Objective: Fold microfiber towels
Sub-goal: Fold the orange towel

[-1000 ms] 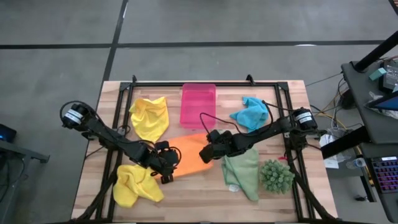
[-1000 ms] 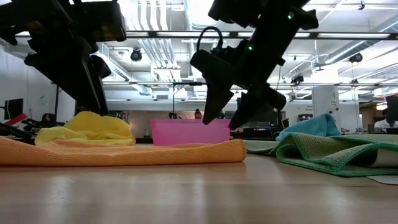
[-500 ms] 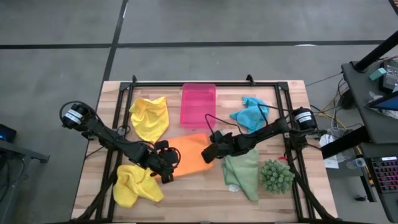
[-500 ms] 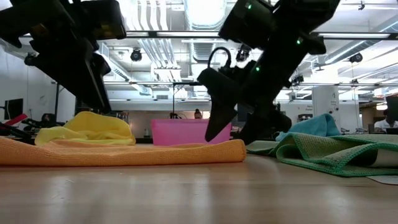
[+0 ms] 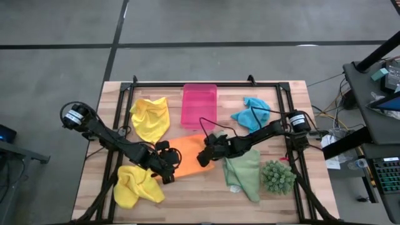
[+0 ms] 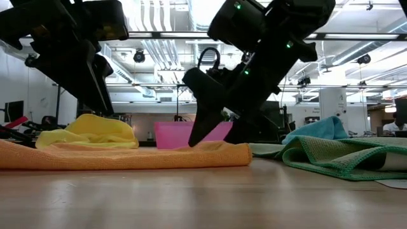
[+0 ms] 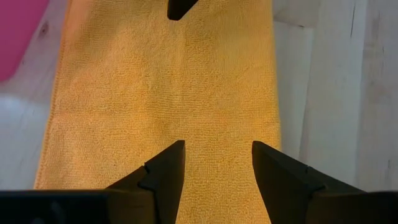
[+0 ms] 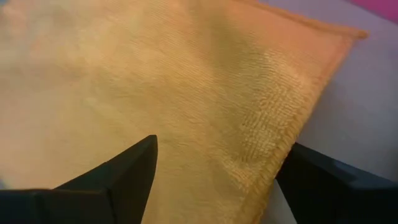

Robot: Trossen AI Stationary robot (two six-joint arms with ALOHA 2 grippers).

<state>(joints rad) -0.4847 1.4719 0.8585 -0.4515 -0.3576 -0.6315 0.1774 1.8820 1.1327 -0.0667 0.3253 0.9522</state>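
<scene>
Below both open grippers, left point(image 5: 167, 167) and right point(image 5: 204, 155), lies the flat orange microfiber towel point(image 5: 189, 154), neither gripping it.

My orange towel point(image 7: 168, 87) is soft matt cloth with a fine looped nap and a stitched hem. The worktop point(image 5: 294, 106) is pale, smooth-planked wood. The pink tray point(image 5: 199, 105) looks like glossy, translucent plastic.
</scene>
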